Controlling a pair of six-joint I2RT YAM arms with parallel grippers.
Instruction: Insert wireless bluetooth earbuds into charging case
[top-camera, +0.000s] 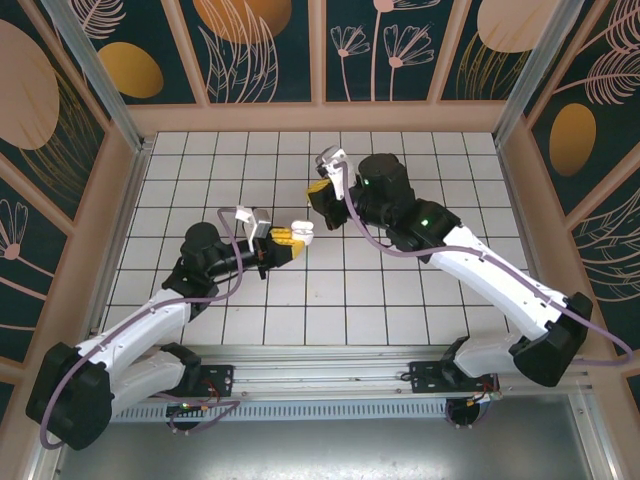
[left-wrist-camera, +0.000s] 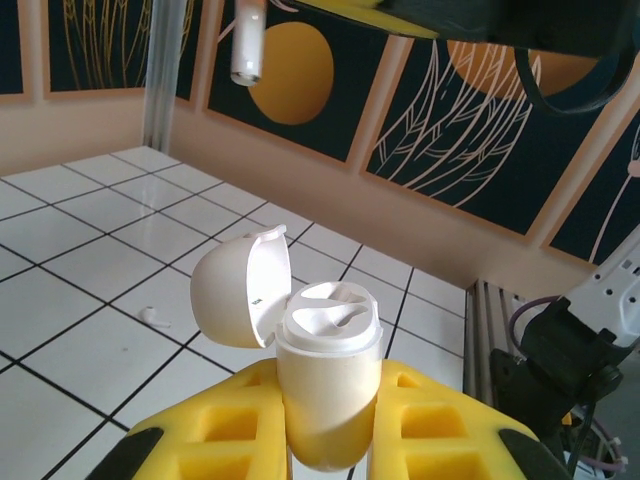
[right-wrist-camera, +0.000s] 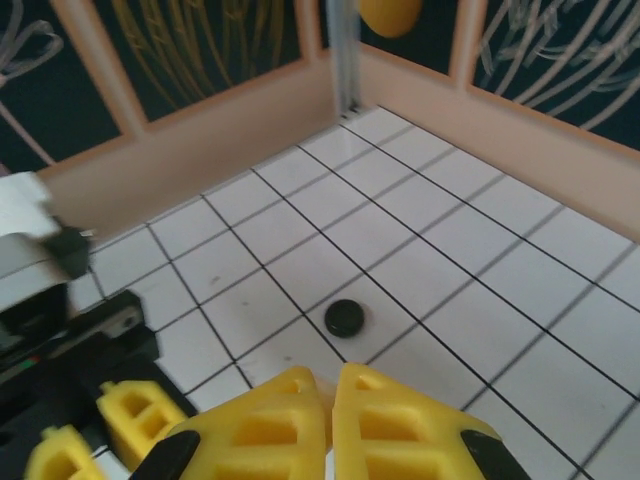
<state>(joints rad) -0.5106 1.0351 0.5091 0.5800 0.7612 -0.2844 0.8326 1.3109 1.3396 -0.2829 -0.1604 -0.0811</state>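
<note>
**Open case clamped on the left, black disc on the tile**

The left gripper (top-camera: 288, 238) is clamped on the white charging case (left-wrist-camera: 325, 385), its yellow fingers (left-wrist-camera: 225, 425) pressing both sides. The case stands upright above the middle of the table (top-camera: 400, 300), and its lid (left-wrist-camera: 240, 290) is swung open to the left. Its two wells show bare white. The right gripper (right-wrist-camera: 330, 400) sits just far and right of the case, its pads pressed together on a white earbud. A small black round piece lies on a white tile just beyond those fingertips.
</note>
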